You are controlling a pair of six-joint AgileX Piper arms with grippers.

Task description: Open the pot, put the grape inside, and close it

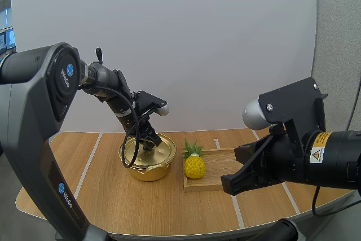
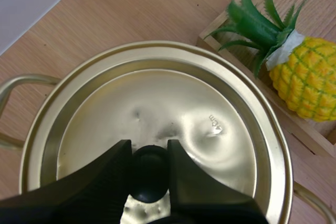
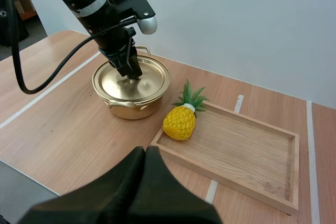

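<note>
A gold pot [image 1: 148, 167] is located on the wooden counter [image 1: 107, 196], slightly left of the centre of the high view. The pot is closed: its lid [image 1: 161, 153] is seated flat on the rim. A looped handle is seen at each side of the pot in the left wrist view.

The left pincer [image 1: 150, 144] is lowered onto the middle of the lid from the upper left of the high view. In the left wrist view, its two black fingers [image 2: 100, 179] are set on either side of the black knob [image 2: 149, 174], and the knob is clamped between them. The lid is not lifted; no gap is seen between lid and rim.

A wooden tray [image 1: 219, 165] is placed just right of the pot, at the centre right of the high view, with its long side running toward the right edge. A yellow pineapple [image 1: 194, 166] with a green leaf crown is found at the left end of the tray, the end nearest the pot. It is close to the pot but apart from it. Whether it rests inside the tray or against the tray's rim cannot be told.

The right pincer [image 1: 231, 183] is held above the counter at the lower right of the high view, near the front edge of the tray. In the right wrist view its fingers are pressed together into one dark wedge, with nothing between them. It is well apart from the pot and from the pineapple.
</note>
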